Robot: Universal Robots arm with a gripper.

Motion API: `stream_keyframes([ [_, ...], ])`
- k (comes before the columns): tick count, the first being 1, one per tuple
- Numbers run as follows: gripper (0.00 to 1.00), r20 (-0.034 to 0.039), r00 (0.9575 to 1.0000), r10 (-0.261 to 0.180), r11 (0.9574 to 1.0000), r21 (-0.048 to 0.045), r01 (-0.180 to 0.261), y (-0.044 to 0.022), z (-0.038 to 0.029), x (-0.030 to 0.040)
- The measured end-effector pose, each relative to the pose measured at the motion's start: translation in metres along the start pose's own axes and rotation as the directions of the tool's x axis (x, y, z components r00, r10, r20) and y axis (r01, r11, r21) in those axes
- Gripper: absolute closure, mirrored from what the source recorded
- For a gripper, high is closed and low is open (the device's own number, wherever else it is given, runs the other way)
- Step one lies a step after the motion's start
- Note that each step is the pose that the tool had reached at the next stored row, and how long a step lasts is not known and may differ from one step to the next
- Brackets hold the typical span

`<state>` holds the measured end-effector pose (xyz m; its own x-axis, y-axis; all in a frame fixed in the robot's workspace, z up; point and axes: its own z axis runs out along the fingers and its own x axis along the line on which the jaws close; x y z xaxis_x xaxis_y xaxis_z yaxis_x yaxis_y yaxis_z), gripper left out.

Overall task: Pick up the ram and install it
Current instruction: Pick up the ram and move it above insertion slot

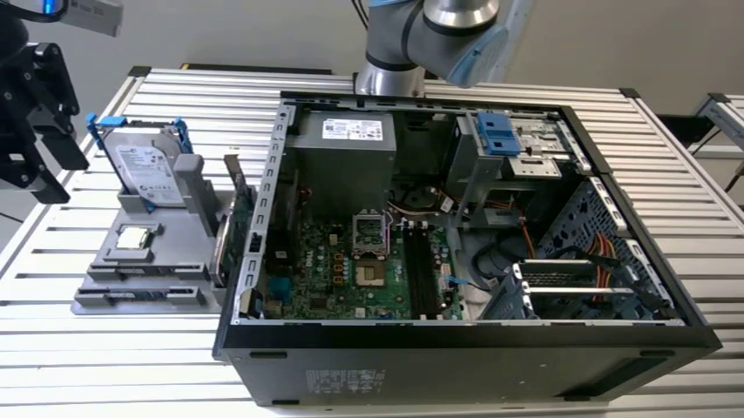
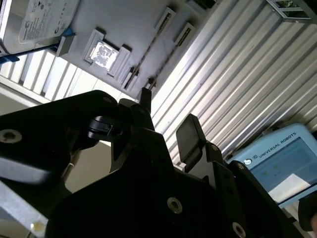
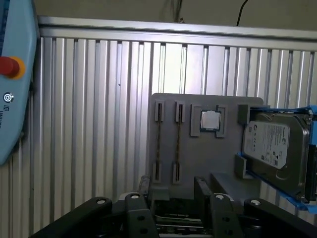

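Note:
The ram (image 3: 158,145) is a thin dark stick standing on edge in a slot of the grey holder (image 3: 198,151); in the second wrist view the ram (image 2: 147,52) shows as a narrow line. In the exterior view the holder (image 1: 139,261) lies at the exterior view's left of the open computer case (image 1: 465,348). The black ram slots (image 1: 424,272) sit on the motherboard (image 1: 337,270). My gripper (image 1: 61,170) hangs beyond the holder's outer side, apart from it. Its fingers (image 3: 143,186) stand open with nothing between them in both wrist views; gripper (image 2: 168,119).
On the holder also stand a silver hard drive (image 1: 149,172) in a blue bracket, a processor chip (image 1: 135,236) and a green card (image 1: 239,228) on edge. A teach pendant (image 2: 277,158) lies on the ribbed aluminium table (image 1: 104,348). The arm's base (image 1: 389,78) rises behind the case.

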<state>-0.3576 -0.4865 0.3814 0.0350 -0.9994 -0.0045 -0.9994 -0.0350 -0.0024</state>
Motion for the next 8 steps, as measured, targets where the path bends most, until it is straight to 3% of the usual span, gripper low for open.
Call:
stream_keyframes([
  [1, 0.0, -0.0016, 1.0, 0.0, 1.0, 0.0, 0.0, 0.0, 0.0007, -0.0001],
  [2, 0.0, -0.0085, 1.0, 0.0, 1.0, -0.0003, 0.0, 0.0, 0.0063, -0.0003],
  [8, 0.0, -0.0118, 0.9999, 0.0, 1.0, -0.0003, 0.0, 0.0, 0.0126, -0.0004],
])
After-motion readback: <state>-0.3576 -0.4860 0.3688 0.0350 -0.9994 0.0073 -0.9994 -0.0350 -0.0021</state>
